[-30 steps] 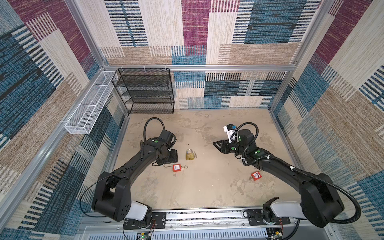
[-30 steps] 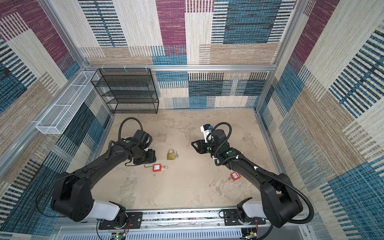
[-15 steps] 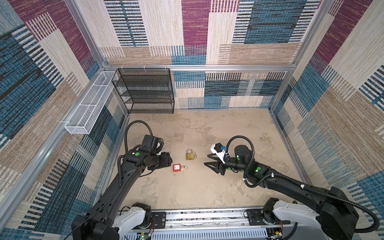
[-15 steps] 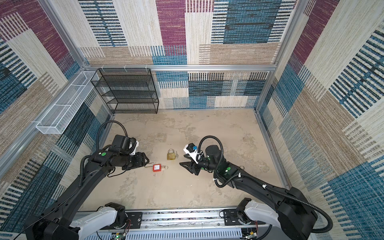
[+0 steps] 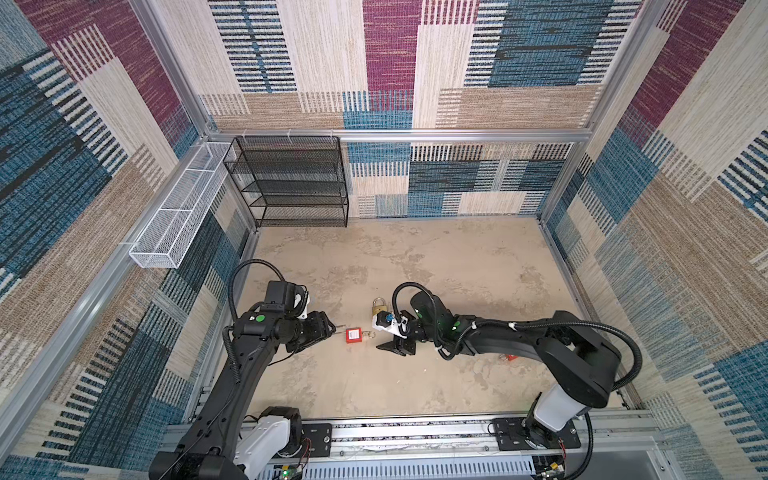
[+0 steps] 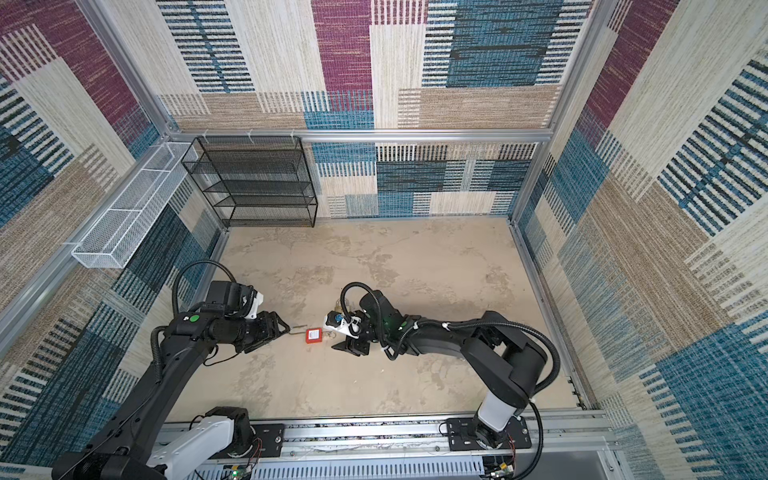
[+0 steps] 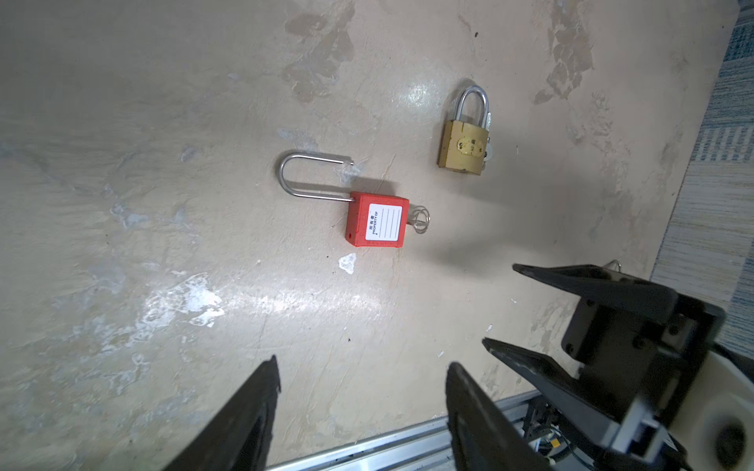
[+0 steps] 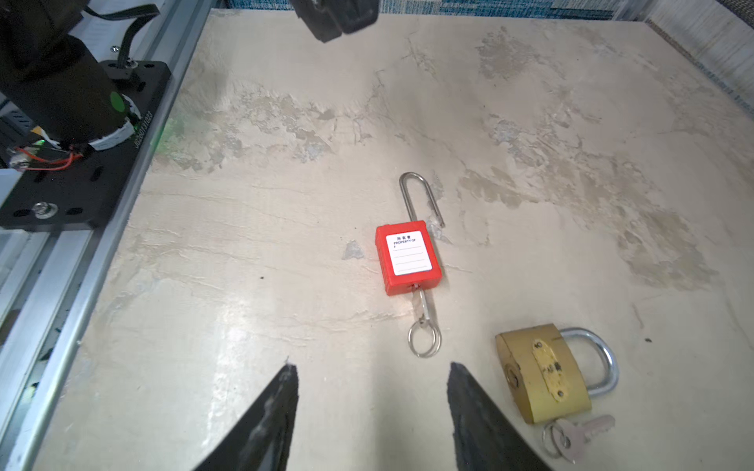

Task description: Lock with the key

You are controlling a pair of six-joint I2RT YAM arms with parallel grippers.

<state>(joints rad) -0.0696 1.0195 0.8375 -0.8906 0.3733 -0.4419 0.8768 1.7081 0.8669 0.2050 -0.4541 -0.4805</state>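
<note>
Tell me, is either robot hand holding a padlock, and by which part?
Neither. The left hand and right hand are both open and empty; the red padlock and brass padlock lie on the table.

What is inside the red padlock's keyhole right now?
A silver key is plugged into the bottom of the red padlock, its ring lying on the table. The key's blade is hidden inside the body, so how it is turned cannot be seen.
</note>
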